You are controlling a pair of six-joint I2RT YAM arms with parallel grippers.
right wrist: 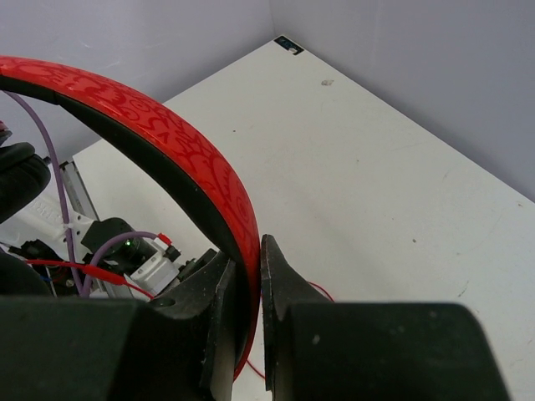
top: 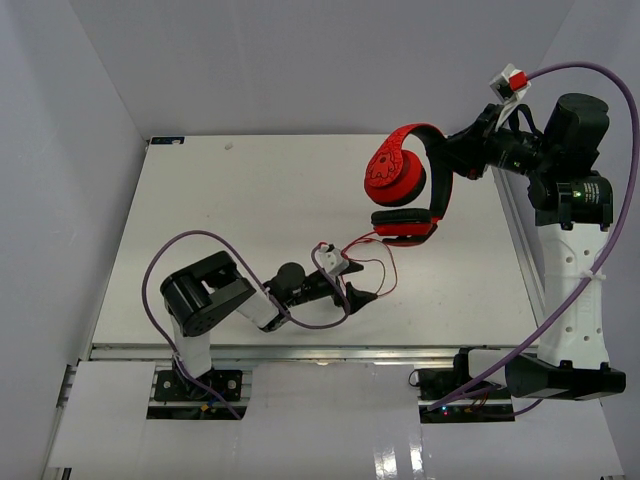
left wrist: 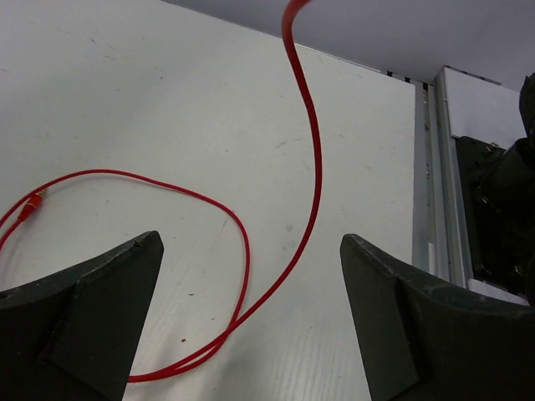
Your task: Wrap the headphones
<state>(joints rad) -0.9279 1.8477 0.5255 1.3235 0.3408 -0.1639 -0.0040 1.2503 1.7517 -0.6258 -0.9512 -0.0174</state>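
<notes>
The red headphones [top: 397, 176] with black pads hang in the air over the table's right part. My right gripper [top: 455, 150] is shut on their headband [right wrist: 167, 134], and its jaws [right wrist: 251, 246] clamp the red band from both sides. The thin red cable [top: 392, 270] drops from the lower ear cup [top: 405, 226] onto the table. My left gripper [top: 358, 282] is open low over the table. In the left wrist view the cable [left wrist: 313, 167] runs down between the open fingers [left wrist: 251, 241] and loops on the white surface. Its plug end [left wrist: 33, 203] lies at the left.
A thick purple robot cable [top: 150, 270] loops around the left arm, and another [top: 620, 120] arcs over the right arm. A metal rail [left wrist: 426, 167] runs along the table's right edge. White walls enclose the table on the left, back and right.
</notes>
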